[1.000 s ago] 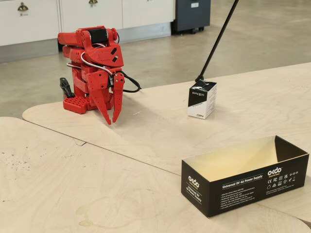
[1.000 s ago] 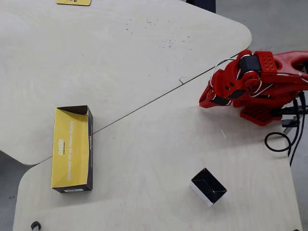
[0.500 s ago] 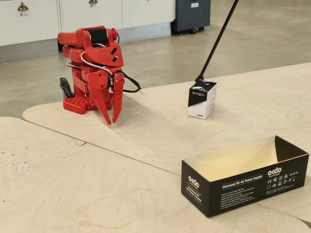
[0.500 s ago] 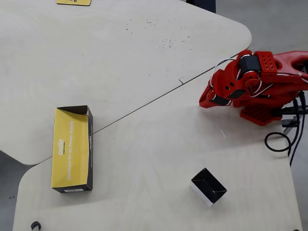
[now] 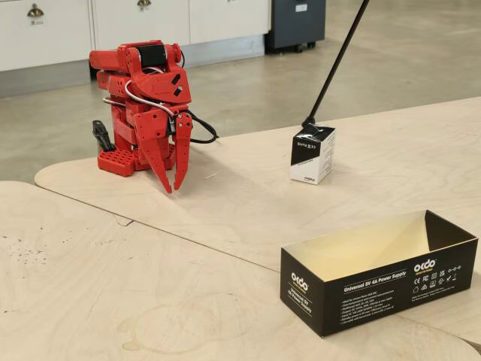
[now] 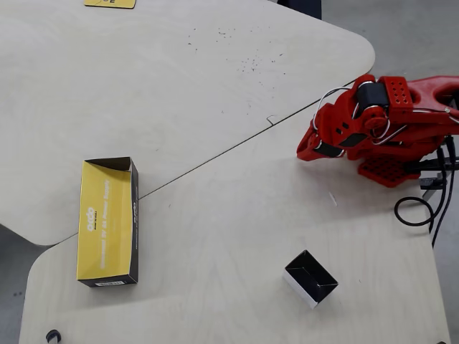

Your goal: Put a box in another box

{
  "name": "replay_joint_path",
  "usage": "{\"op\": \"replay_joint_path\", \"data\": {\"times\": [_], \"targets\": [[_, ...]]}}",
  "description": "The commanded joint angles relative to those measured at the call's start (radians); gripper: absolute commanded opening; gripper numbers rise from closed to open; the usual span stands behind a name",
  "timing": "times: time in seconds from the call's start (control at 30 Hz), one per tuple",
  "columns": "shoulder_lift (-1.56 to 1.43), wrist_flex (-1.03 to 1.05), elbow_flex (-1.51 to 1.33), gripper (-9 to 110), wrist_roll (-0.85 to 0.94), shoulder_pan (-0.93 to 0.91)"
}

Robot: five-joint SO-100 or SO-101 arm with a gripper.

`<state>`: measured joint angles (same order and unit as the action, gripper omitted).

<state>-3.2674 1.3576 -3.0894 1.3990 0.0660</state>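
Note:
The small box [image 5: 312, 154] stands upright on the pale wood table, with white and black sides and an open top, black inside; in the overhead view it [image 6: 310, 278] sits at the lower right. The long black open-topped box [image 5: 379, 274] with white "Universal 5V 4A Power Supply" print and a tan inside stands near the front right; in the overhead view it [image 6: 107, 221] lies at the left. My red gripper [image 5: 173, 188] rests tip-down on the table with the arm folded, its jaws together and empty, far from both boxes. In the overhead view the gripper [image 6: 305, 152] is at the right.
A thin black pole [image 5: 337, 60] slants down to the table just behind the small box. Black cables [image 6: 423, 208] trail off the arm's base at the table's right edge. A seam [image 6: 215, 154] runs between two tabletops. A yellow item [image 6: 109, 3] lies at the far edge.

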Motion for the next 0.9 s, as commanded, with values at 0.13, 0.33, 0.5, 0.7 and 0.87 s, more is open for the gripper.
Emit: {"op": "replay_joint_path", "data": {"times": [0.13, 0.33, 0.5, 0.7, 0.87], "targets": [[-0.003, 0.026, 0.006, 0, -0.006, 0.000], [-0.003, 0.026, 0.006, 0, -0.006, 0.000], [-0.003, 0.026, 0.006, 0, -0.006, 0.000], [-0.003, 0.026, 0.006, 0, -0.005, 0.000], [-0.003, 0.029, 0.006, 2, 0.028, 0.011]]}}
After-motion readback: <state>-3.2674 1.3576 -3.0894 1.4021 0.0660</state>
